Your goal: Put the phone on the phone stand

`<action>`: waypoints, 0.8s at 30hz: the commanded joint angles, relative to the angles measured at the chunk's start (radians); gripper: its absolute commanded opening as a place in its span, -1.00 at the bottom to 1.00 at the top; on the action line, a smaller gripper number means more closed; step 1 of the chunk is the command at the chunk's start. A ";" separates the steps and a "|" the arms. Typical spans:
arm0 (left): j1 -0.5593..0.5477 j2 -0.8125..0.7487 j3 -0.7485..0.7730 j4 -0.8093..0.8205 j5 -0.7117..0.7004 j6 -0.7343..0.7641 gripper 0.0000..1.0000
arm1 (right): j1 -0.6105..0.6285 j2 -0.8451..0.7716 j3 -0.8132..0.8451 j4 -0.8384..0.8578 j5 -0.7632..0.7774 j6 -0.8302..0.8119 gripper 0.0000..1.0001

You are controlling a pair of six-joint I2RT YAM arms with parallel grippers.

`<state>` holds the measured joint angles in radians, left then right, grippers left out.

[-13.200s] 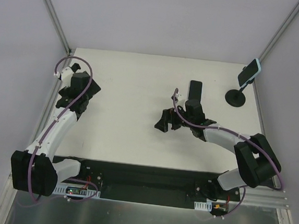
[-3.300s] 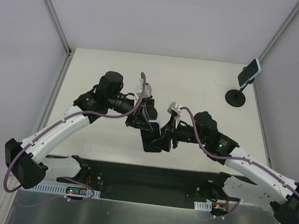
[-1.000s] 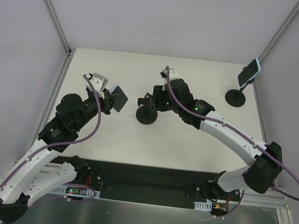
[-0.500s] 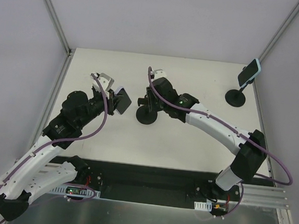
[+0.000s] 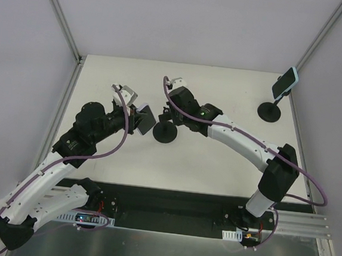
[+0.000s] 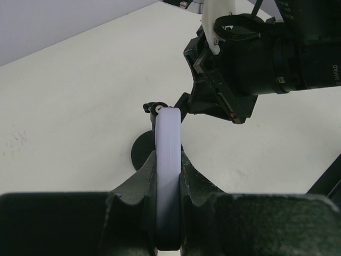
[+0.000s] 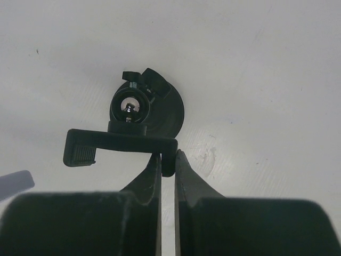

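The phone (image 5: 144, 119), in a pale lavender case, is held off the table, edge-on between my left gripper's (image 5: 137, 117) jaws; in the left wrist view the phone (image 6: 168, 128) stands upright in the left gripper (image 6: 168, 165), which is shut on it. Just right of it stands the black phone stand (image 5: 165, 133) on its round base. My right gripper (image 5: 171, 115) reaches in from the right. In the right wrist view the right gripper (image 7: 168, 160) is shut on the right end of the phone stand's clamp bar (image 7: 120, 144). The phone's corner (image 7: 13, 184) shows at lower left.
A second black stand (image 5: 270, 111) carrying a teal-cased phone (image 5: 284, 83) stands at the far right edge of the white table (image 5: 234, 91). Grey walls and metal posts close in the table's back and sides.
The right gripper has shut on the stand's clamp bar. The left arm has carried the phone rightward, closer to the stand.
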<state>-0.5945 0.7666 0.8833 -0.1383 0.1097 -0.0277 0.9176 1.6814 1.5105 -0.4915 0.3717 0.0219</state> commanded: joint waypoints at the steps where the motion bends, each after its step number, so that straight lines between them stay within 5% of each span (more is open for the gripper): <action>1: -0.001 -0.004 0.029 0.112 0.242 0.054 -1.00 | 0.004 -0.012 0.028 0.002 -0.043 -0.088 -0.99; 8: -0.001 0.057 0.000 0.304 0.992 -0.007 -1.00 | -0.016 -0.186 -0.165 0.143 -0.412 -0.296 -0.99; 10: -0.004 0.118 -0.013 0.406 1.082 -0.066 -1.00 | -0.037 -0.207 -0.197 0.156 -0.556 -0.322 -0.99; 14: -0.025 0.206 -0.006 0.440 1.102 -0.051 -1.00 | -0.072 -0.203 -0.230 0.163 -0.744 -0.345 -0.99; 24: -0.034 0.410 0.083 0.293 1.001 0.138 -1.00 | -0.074 -0.203 -0.237 0.125 -0.898 -0.431 -0.99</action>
<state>-0.6224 1.1423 0.8921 0.1246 1.0901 0.0265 0.8341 1.5043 1.2716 -0.3611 -0.3477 -0.3824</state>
